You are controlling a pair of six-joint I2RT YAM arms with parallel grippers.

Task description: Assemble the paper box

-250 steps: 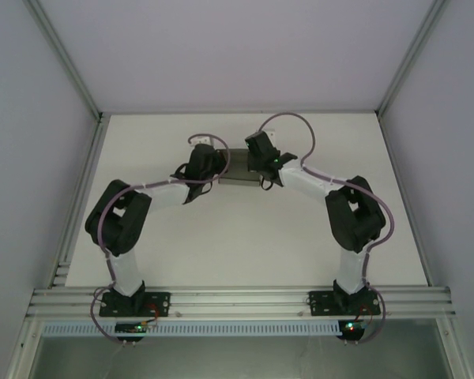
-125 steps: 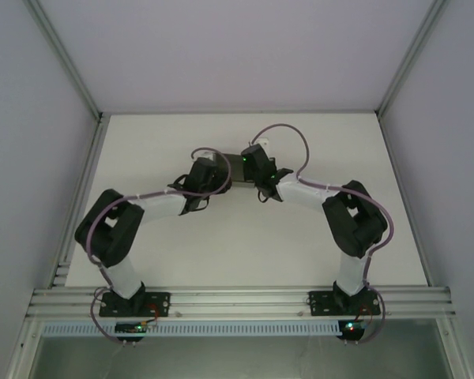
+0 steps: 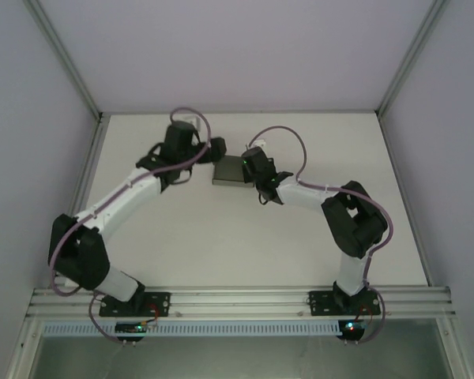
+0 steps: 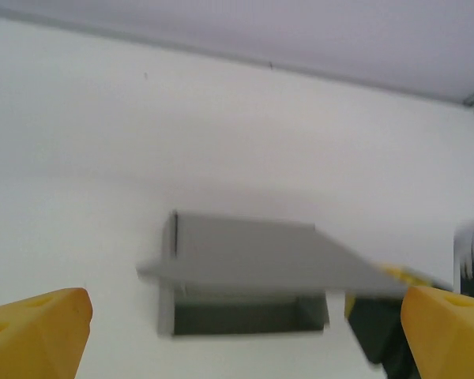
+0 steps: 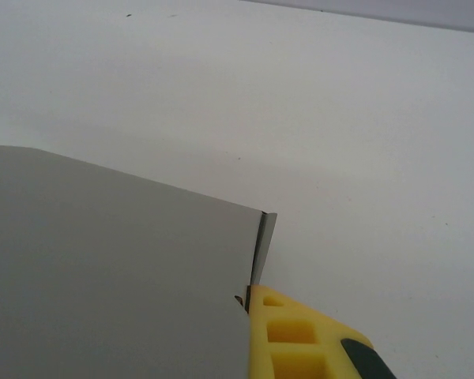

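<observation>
At twelve o'clock on worktop [image 3: 221, 245]: paper box [image 3: 227, 171], flap [image 4: 261, 260] raised.
Left pincer [image 4: 243, 312]: wide open, nearby.
Right pincer [image 3: 251, 167]: closed, pinching flap edge.
Step, likely: closing lid.
Next: left pincer tucks flap.

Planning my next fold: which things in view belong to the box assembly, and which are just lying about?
Job: paper box; right gripper, shut on its raised flap; left gripper, open, facing it.
Just there: white table; aluminium rail.
</observation>
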